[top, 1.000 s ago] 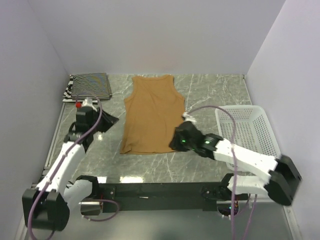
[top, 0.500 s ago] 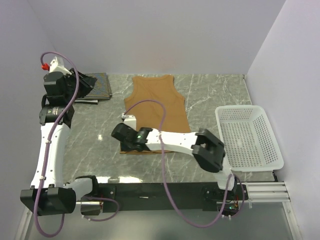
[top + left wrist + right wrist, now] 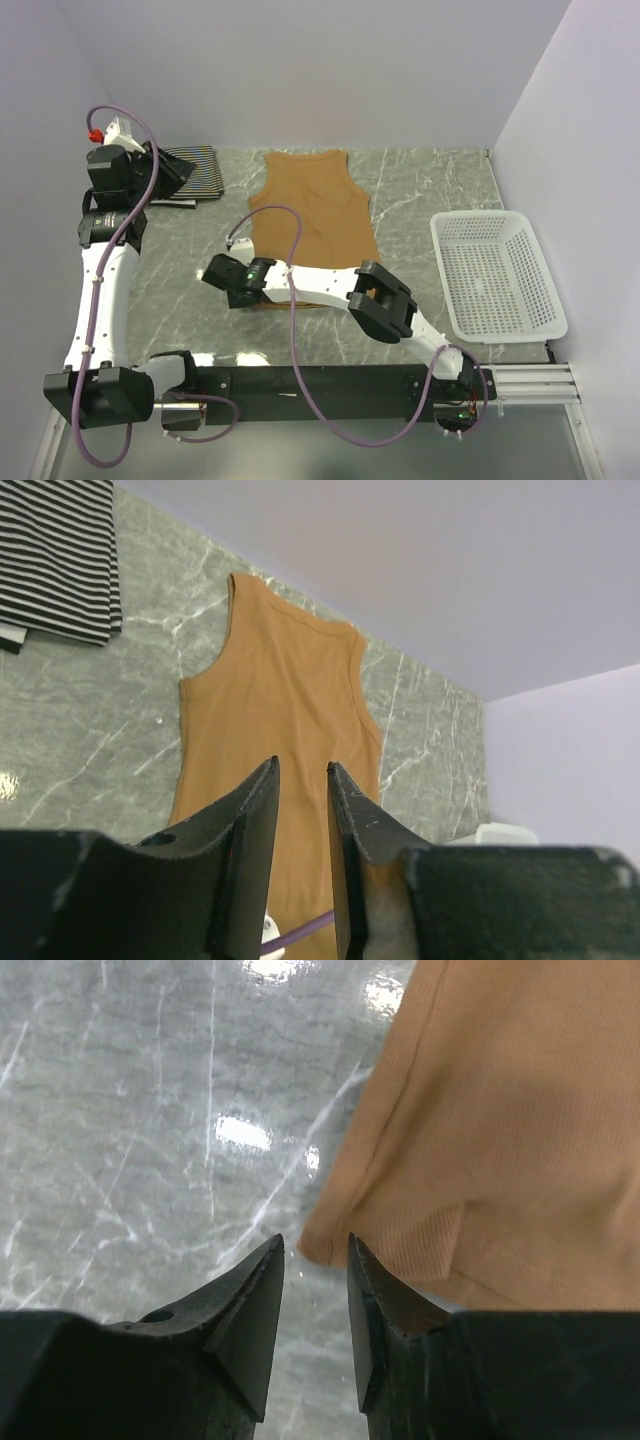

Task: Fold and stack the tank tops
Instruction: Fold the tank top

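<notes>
From above, the left claw (image 3: pixel 165 170) covers the left part of the folded striped tank top (image 3: pixel 200 165), so what lies beneath it cannot be told; in the left wrist view that top is cut off by the upper and left edges; there the tan tank top (image 3: pixel 280 710) runs down behind the left claw's fingers (image 3: pixel 250 860), its hem unseen, and the white basket (image 3: pixel 495 832) shows only as a sliver above one finger; from above, the right claw (image 3: pixel 222 282) and its forearm (image 3: pixel 310 285) hide most of the tan top's hem, and the jaws' gap is too small to judge; the right wrist view cuts the tan top at its upper and right edges.
</notes>
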Tool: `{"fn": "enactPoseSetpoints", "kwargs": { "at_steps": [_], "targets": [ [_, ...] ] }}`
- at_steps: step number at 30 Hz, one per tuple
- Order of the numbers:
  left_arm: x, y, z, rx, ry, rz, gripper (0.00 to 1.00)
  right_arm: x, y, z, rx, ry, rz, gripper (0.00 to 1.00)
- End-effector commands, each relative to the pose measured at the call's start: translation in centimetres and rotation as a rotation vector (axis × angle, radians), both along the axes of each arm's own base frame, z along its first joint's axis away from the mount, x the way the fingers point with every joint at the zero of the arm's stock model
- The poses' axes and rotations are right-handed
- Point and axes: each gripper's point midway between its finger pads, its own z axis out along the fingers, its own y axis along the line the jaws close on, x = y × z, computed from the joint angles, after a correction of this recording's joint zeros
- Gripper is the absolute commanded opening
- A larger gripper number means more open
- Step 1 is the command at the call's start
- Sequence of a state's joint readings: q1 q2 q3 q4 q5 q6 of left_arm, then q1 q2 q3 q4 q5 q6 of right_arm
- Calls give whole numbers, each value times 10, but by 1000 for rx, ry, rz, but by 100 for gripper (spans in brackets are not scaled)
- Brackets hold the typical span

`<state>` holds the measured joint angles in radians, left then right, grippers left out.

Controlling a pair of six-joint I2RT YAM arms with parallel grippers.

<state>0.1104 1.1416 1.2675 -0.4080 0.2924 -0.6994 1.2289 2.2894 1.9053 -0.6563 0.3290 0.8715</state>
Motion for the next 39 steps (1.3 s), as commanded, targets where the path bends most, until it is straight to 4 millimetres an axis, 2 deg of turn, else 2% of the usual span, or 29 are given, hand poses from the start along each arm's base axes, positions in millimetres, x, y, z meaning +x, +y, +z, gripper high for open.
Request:
{"fn": "enactPoseSetpoints", "kwargs": {
  "at_steps": [1,8,13,16,19,20,21,22,23,24,26,27,28,31,32,33,36,38,39],
  "targets": [
    [2,-4,2,2,-27,-39,31,7,3,6,-13,-32,-8,39],
    [6,-4,-15,-10,-2,-46,30,8,3,-7,-40,-29,1,40],
    [9,-2,-30,-16,21,-34,30,0,1,-21,-57,-8,29,37],
    [11,-4,-41,-29,37,-38,31,-6,-7,-31,-101,8,40,29],
    [15,-4,-58,-51,61,-31,31,-13,-22,-35,-116,23,46,15],
    [16,-4,-65,-60,73,-30,31,-14,-20,-32,-90,19,56,6],
    [15,-4,-80,-74,99,-26,31,-21,-31,-28,-90,25,64,3],
    [15,-6,-87,-94,108,-24,31,-27,-33,-25,-77,33,80,0],
    [18,-8,-93,-109,105,-33,32,-33,-37,-21,-73,25,101,0],
    [14,-10,-114,-129,140,-34,33,-40,-44,-12,-63,19,111,0],
    [16,-13,-128,-168,135,-28,35,-53,-53,-5,-64,7,131,0],
    [10,-17,-152,-183,179,-23,36,-60,-68,1,-63,5,132,0],
    [10,-21,-158,-197,183,-25,37,-64,-75,3,-55,9,133,0],
    [10,-35,-198,-182,261,-12,41,-78,-96,9,-10,26,121,0],
    [10,-39,-205,-176,275,-14,41,-83,-108,3,-27,38,121,0],
    [10,-51,-213,-162,288,-31,42,-84,-110,10,-8,34,119,0],
    [14,-68,-233,-133,324,-40,45,-90,-119,9,-13,37,117,0],
    [17,-73,-251,-107,366,-37,46,-95,-121,8,-18,43,119,0],
    [20,-77,-253,-99,373,-43,46,-97,-121,8,-19,42,121,0]
  ]
}}
